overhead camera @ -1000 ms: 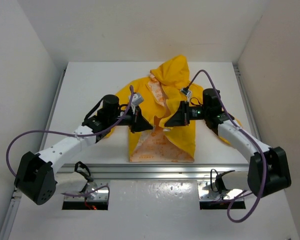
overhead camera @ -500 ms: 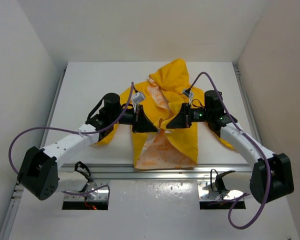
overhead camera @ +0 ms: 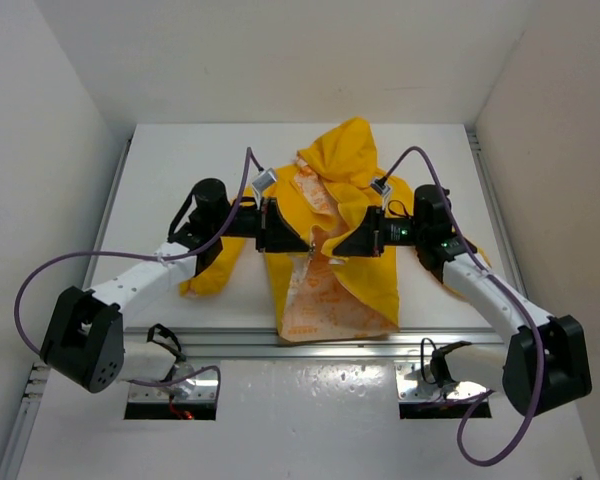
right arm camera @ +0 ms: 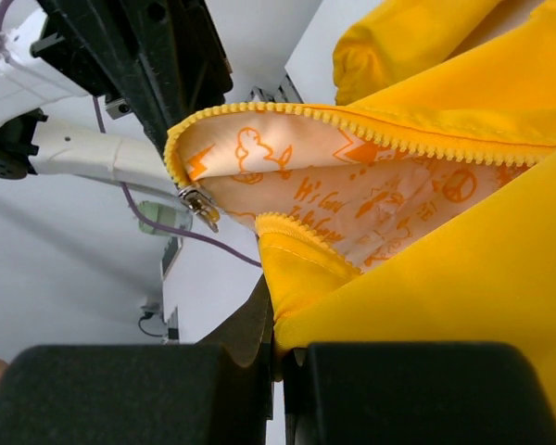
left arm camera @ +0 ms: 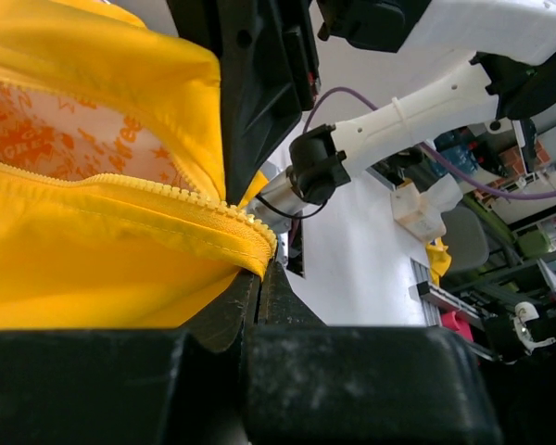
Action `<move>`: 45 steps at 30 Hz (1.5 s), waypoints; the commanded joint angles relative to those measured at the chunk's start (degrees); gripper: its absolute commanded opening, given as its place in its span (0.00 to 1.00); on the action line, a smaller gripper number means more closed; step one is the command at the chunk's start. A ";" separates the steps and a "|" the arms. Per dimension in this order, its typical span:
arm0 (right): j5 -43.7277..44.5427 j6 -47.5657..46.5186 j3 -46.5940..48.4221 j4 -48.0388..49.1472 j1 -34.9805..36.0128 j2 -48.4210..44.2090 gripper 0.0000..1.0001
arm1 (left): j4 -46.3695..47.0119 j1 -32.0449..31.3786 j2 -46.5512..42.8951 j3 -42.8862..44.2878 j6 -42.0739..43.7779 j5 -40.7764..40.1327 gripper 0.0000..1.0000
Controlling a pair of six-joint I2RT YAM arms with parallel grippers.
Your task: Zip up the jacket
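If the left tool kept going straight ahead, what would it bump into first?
Loose jacket fabric first, then probably the right tool, which points back at it; depth is hard to judge.

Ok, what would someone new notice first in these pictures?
A bright yellow jacket lies open on the table, its orange-patterned lining showing. The left gripper and right gripper meet over it, each shut on a zipper edge; a metal zipper pull dangles by the left one.
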 commanded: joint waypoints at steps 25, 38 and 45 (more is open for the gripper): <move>2.49 1.17 5.37 5.04 3.02 -0.66 0.00 | -1.20 0.25 1.37 1.73 3.06 5.12 0.00; 2.13 0.29 4.05 4.34 6.01 -1.10 0.00 | -0.50 0.77 1.37 1.74 2.11 5.12 0.00; 2.40 0.29 3.78 4.25 5.83 -1.54 0.00 | 1.26 1.83 1.90 1.21 0.69 5.73 0.00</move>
